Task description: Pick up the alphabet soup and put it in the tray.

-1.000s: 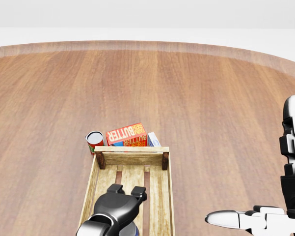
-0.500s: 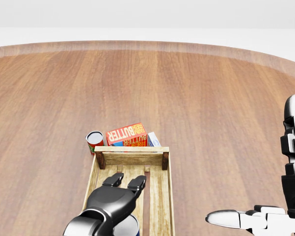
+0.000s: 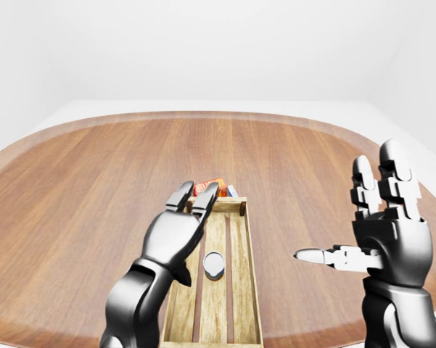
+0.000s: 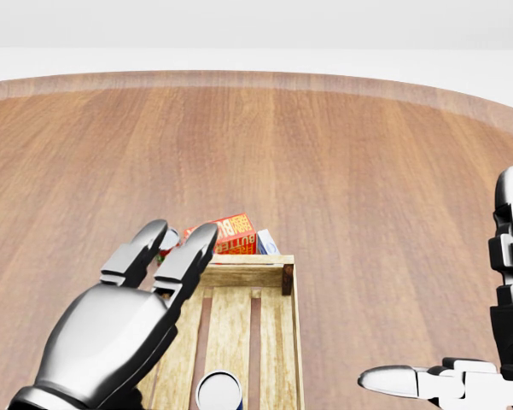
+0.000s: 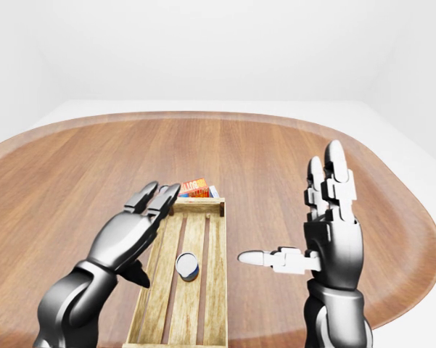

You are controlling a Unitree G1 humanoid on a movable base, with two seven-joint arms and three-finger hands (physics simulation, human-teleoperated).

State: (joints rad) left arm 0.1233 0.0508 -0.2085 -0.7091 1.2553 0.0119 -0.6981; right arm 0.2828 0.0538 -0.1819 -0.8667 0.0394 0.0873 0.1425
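Note:
The alphabet soup can [image 4: 218, 391], with a white lid and a blue side, stands upright on the slats of the wooden tray [image 4: 230, 260], near the bottom of the head view. My left hand [image 4: 179, 235] is open, fingers stretched flat, raised above the tray's left side and apart from the can. In the right-eye view the can [image 5: 186, 265] shows free, just right of that hand. My right hand [image 5: 305, 217] is held up open to the right of the tray, thumb pointing left, holding nothing.
An orange butter box [image 4: 235, 232] and a small white-blue carton [image 4: 266, 243] lie just beyond the tray's top end. A red can beside them is mostly hidden behind my left fingers. The round wooden table [image 4: 341, 154] stretches all around.
My left hand has let go of the can, opened and lifted up towards the camera. The can now stands alone in the tray. The right hand has not moved.

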